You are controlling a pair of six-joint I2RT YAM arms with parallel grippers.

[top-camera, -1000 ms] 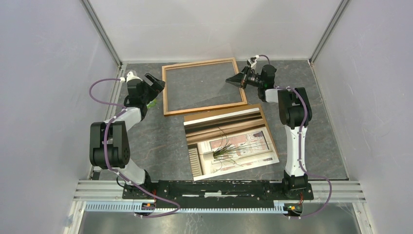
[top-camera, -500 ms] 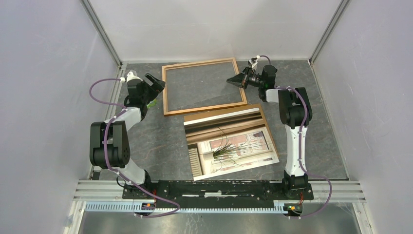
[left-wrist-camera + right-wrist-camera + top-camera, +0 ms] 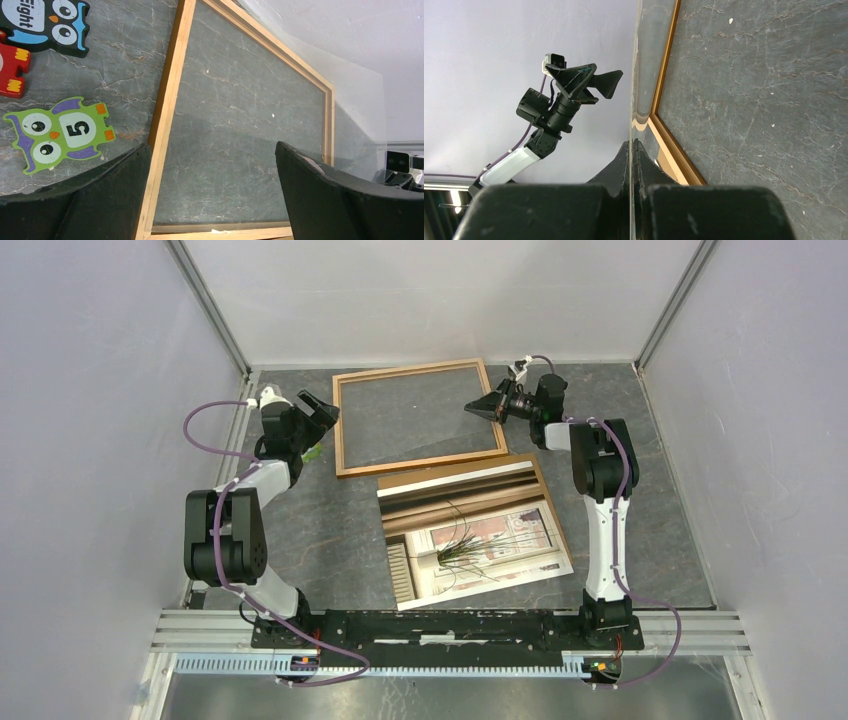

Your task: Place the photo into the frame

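Right end effector (image 3: 478, 406): fingers together, clamped on a clear pane (image 3: 634, 75) tilted above the frame (image 3: 420, 464). Left end effector (image 3: 325, 412): fingers apart, empty, beside the frame's left rail. Photo (image 3: 470, 535): face up on the surface (image 3: 330, 530), just beside the frame; I judge insertion not yet begun.

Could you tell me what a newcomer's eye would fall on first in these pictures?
The big photo of a spiky plant lies face up, nearer than the empty wooden frame. The right gripper pinches a clear pane raised over the frame's right rail. Bright owl pieces lie left of the frame, by the open left gripper.
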